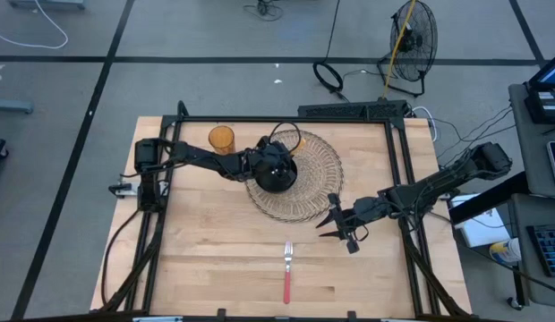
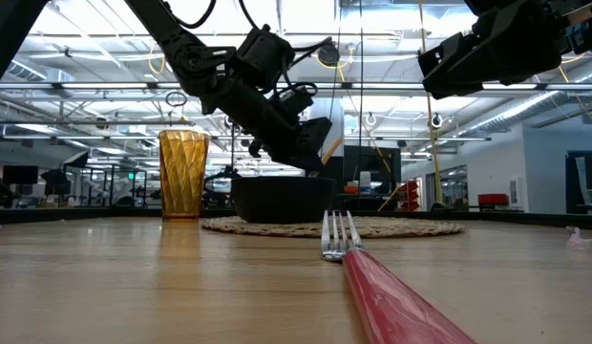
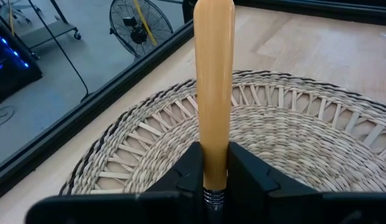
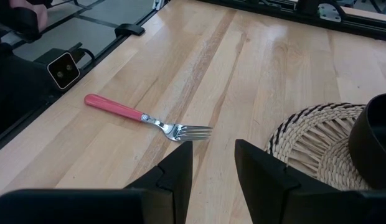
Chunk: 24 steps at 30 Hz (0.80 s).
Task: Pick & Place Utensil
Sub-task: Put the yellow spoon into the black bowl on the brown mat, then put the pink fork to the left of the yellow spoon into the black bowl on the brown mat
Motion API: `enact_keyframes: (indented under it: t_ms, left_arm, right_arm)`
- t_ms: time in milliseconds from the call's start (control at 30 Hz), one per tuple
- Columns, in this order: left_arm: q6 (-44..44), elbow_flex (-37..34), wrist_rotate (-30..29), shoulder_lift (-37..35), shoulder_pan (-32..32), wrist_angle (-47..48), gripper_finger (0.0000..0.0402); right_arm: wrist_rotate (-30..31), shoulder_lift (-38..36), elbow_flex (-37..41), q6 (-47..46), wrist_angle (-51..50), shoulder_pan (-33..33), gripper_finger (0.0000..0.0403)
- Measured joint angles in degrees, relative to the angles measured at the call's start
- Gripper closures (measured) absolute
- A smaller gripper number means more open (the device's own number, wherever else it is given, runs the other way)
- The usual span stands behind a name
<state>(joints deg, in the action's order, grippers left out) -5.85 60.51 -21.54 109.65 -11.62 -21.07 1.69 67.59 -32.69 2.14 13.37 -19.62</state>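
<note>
A black bowl point(image 1: 277, 174) stands on a round woven placemat point(image 1: 318, 183) at the table's far middle. My left gripper point(image 1: 279, 163) hangs over the bowl, shut on a utensil with a pale wooden handle point(image 3: 214, 74). The utensil's working end is hidden under the gripper. A fork with a red handle point(image 1: 287, 268) lies flat on the wood near the front edge, tines toward the mat. My right gripper point(image 1: 333, 222) hovers open above the table, just right of the mat, with nothing between its fingers; the right wrist view shows the fork point(image 4: 146, 117) ahead of it. My left gripper pinches the wooden handle between its two fingers, close to the metal collar point(image 3: 215, 194) at the handle's lower end. The fingers come slanting down from the table's left and lie along the handle. The free end point(image 2: 331, 150) sticks out past the fingertips, tilted upward above the bowl.
An amber ribbed cup point(image 1: 222, 139) stands at the mat's far left. Black frame rails point(image 1: 407, 179) run along the table's edges. Bare wood lies between the mat and the fork. A fan point(image 1: 412, 36) stands on the floor beyond the far edge.
</note>
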Motion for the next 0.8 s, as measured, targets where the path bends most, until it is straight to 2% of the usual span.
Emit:
enact_keyframes:
  t_ms: [133, 567, 800]
  left_arm:
    - [0.1, 0.0, 0.0, 0.0, 0.0, 0.3, 0.0340]
    - [-0.3, 0.0, -0.9, 0.0, 0.0, 1.6, 0.0246]
    - [0.0, 0.0, -1.0, 0.0, 0.0, 1.5, 0.0221]
  right_arm:
    - [0.0, 0.0, 0.0, 0.0, 0.0, 0.0, 0.0287]
    - [0.0, 0.0, 0.0, 0.0, 0.1, 0.0, 0.0287]
    - [0.0, 0.0, 0.0, 0.0, 0.1, 0.0, 0.0287]
